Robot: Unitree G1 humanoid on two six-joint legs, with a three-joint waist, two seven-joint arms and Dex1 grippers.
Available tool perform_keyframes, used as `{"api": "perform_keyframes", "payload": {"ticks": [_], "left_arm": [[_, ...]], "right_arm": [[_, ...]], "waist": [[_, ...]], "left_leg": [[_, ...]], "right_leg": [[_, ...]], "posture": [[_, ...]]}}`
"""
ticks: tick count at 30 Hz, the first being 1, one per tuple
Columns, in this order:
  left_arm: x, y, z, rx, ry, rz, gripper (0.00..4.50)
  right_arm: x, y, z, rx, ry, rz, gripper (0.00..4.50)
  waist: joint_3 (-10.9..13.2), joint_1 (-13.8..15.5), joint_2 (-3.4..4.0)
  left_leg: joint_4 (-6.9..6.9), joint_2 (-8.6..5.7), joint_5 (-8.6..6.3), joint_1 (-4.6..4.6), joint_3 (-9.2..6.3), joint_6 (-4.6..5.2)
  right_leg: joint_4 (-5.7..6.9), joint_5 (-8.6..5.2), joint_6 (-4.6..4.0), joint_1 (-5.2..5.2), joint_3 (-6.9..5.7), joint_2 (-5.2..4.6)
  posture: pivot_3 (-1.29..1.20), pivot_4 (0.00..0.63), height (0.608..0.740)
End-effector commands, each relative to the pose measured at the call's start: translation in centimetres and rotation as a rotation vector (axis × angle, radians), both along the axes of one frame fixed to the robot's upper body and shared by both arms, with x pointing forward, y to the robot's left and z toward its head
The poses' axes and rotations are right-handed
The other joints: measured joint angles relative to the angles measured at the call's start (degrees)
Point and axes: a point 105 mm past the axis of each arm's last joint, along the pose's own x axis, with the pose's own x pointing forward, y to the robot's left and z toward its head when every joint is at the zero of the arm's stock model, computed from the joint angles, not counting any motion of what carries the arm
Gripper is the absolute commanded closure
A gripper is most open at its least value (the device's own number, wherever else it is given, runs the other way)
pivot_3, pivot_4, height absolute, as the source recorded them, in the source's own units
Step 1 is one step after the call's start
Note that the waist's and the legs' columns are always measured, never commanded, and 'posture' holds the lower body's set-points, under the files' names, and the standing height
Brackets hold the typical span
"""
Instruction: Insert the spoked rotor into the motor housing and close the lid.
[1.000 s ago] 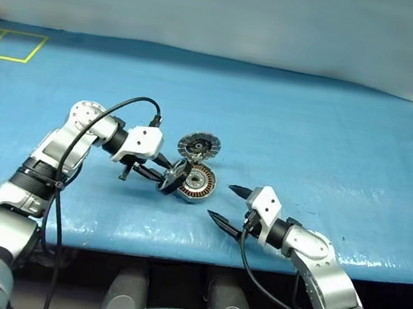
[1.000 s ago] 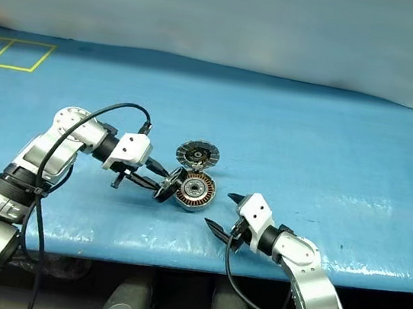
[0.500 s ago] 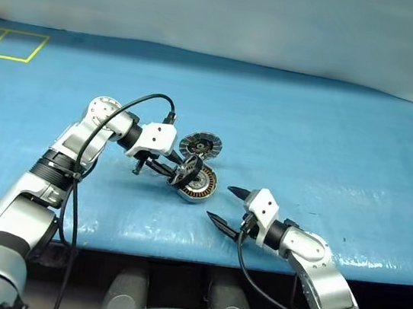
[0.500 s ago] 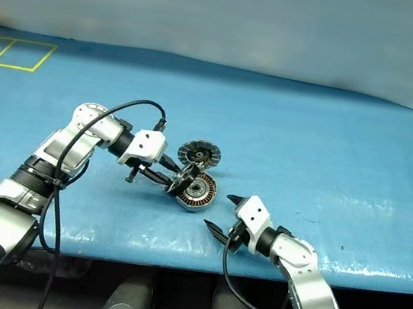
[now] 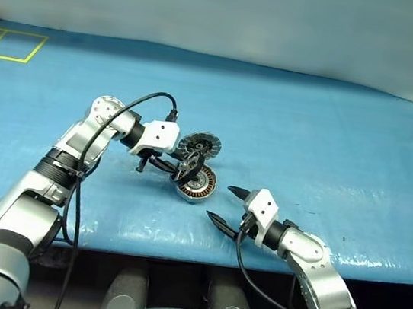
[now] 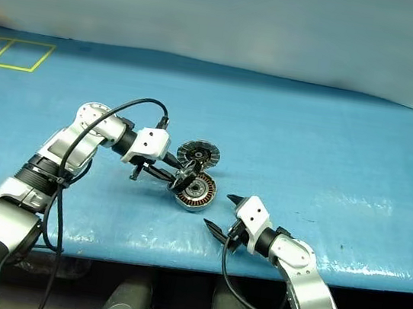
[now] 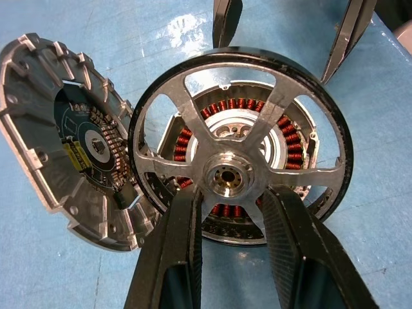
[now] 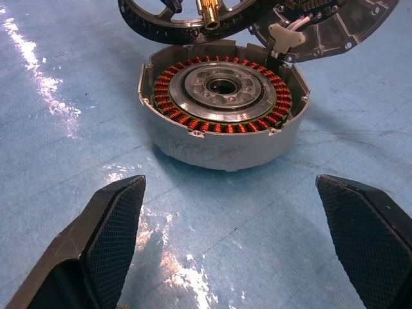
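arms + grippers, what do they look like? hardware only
Both arms: silver-grey segments with black joint bands, a white block at each wrist. A loose black cable arcs to each wrist. Left gripper and right gripper: two black tapered fingers each, inner pads cross-hatched. No markings readable.

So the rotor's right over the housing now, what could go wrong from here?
1. The left gripper pinches the spoked rotor by the hub, and the rotor is tilted over the motor housing; it may go in crooked and jam on the rim or scrape the copper windings.
2. The open lid stands right beside the rotor; a sideways nudge could knock it.
3. The right gripper is open and apart, so nothing steadies the housing if it slides.
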Motion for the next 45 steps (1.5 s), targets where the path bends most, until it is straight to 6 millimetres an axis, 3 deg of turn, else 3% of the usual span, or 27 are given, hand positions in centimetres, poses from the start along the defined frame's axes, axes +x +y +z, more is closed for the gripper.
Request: {"api": "perform_keyframes", "payload": {"ticks": [1,25,45], "left_arm": [[0.3,-0.1,0.6,0.000,-0.023,0.015,3.46],[0.1,-0.9,1.4,-0.044,-0.006,0.021,3.46],[0.1,-0.9,0.8,-0.008,-0.046,-0.013,3.46]], "right_arm": [[0.1,0.2,0.7,0.011,-0.035,0.004,0.00],[0.2,0.6,0.1,0.012,-0.023,0.004,0.00],[0.2,0.7,0.0,0.021,-0.024,0.001,0.00]], "waist": [[0.0,0.0,0.00],[0.0,0.0,0.00],[0.0,0.0,0.00]], "left_leg": [[0.00,0.00,0.00,0.00,0.00,0.00],[-0.02,0.00,0.00,0.01,0.00,0.00],[-0.04,0.00,0.00,0.00,0.00,0.00]], "right_leg": [[0.00,0.00,0.00,0.00,0.00,0.00],[0.00,0.00,0.00,-0.01,0.00,0.00],[0.00,0.00,0.00,-0.03,0.00,0.00]], "posture": [[0.00,0.150,0.740],[0.00,0.150,0.740],[0.00,0.150,0.740]]}}
